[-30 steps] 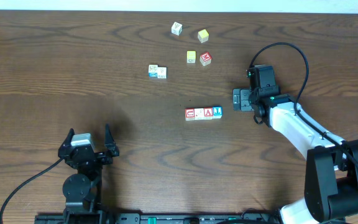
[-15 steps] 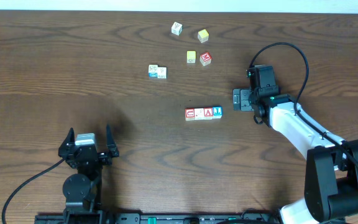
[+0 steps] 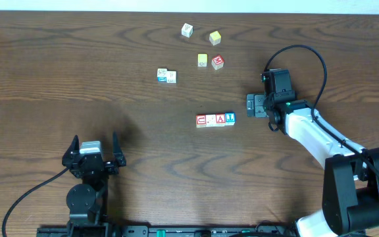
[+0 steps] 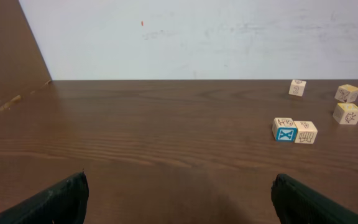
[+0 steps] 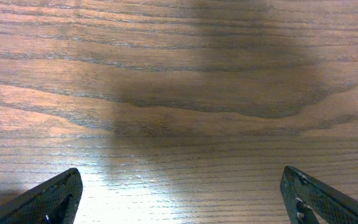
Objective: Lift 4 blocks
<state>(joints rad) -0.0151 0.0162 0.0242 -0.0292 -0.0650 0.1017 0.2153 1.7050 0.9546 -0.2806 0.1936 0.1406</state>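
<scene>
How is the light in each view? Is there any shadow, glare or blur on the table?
Overhead view: even light and sharp, with a faint shadow on the table beside the left hand. Left wrist view: clear and without glare; the blue-marked cube is sharp. Right wrist view: a wide dark shadow crosses the wood, and a pale glare patch sits at lower left.

The whole table (image 3: pixel 45 52) is being viewed from high overhead. From the left wrist it is being scanned low toward the wall (image 4: pixel 197 37), the cube pair (image 4: pixel 294 130) being shared with overhead. From the right wrist, its wood is being viewed closely, downward.
</scene>
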